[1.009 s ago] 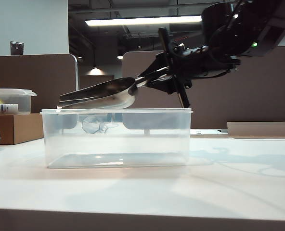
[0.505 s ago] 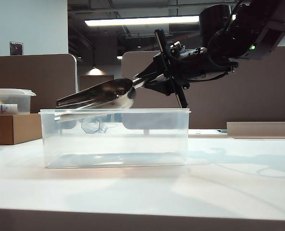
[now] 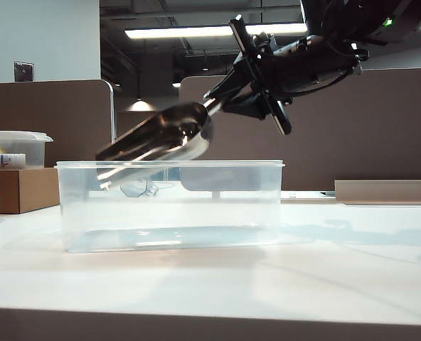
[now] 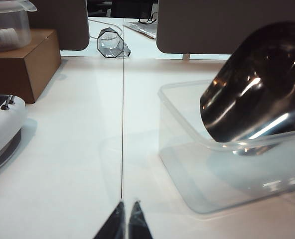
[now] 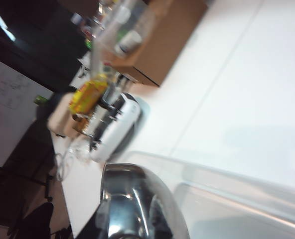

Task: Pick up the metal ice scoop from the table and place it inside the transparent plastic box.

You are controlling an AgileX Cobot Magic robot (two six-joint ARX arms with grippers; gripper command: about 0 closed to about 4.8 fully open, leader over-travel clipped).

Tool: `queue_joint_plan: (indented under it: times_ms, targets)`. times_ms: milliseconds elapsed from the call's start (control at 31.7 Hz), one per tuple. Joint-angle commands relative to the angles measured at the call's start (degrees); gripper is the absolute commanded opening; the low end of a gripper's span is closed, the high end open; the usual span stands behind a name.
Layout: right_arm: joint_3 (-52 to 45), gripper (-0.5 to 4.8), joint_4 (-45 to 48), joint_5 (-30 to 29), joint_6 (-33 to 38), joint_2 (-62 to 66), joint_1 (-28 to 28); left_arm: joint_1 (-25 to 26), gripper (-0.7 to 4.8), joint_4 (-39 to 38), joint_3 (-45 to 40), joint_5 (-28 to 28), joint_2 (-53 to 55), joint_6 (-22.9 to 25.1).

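Note:
The transparent plastic box (image 3: 169, 206) stands on the pale table (image 3: 267, 277), left of centre. My right gripper (image 3: 226, 99) is above the box's right half, shut on the thin handle of the metal ice scoop (image 3: 161, 138). The scoop slopes down to the left, its tip just below the rim inside the box. In the left wrist view the scoop's shiny bowl (image 4: 259, 89) hangs over the box's near corner (image 4: 187, 134). The right wrist view shows the scoop (image 5: 135, 204) over the box rim (image 5: 227, 174). My left gripper (image 4: 126, 205) is shut and empty, low over bare table short of the box.
A brown cardboard box (image 3: 22, 189) with a small lidded clear container (image 3: 15, 148) on it stands at the far left. A white device (image 4: 0, 124) lies near it. A faceted clear glass (image 4: 111, 44) lies behind the box. Brown partitions (image 3: 353, 128) close the back.
The right gripper has risen and rolled, so the scoop tilts more steeply nose-down. Its tip has dropped from above the rim to just inside the box. The left gripper has not moved.

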Motion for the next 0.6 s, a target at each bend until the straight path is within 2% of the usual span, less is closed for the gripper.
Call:
queue_joint_plan:
  times_ms: [32, 347, 473, 599]
  targets:
    - [0.1, -0.05, -1.6, 1.0, -1.3, -0.2, 0.5, 0.0, 0.21, 0.7, 0.0, 0.2, 0.0, 0.0]
    - [0.1, -0.01, -1.5, 5.5, -1.6, -0.1, 1.2, 0.1, 0.21, 0.8, 0.0, 0.2, 0.0, 0.0]
    - [0.1, 1.19, -1.5, 5.8, -1.6, -0.1, 1.2, 0.1, 0.21, 0.8, 0.0, 0.2, 0.0, 0.0]
    - [0.1, 1.27, -1.6, 5.8, -1.6, -0.1, 1.2, 0.0, 0.21, 0.7, 0.0, 0.2, 0.0, 0.0]
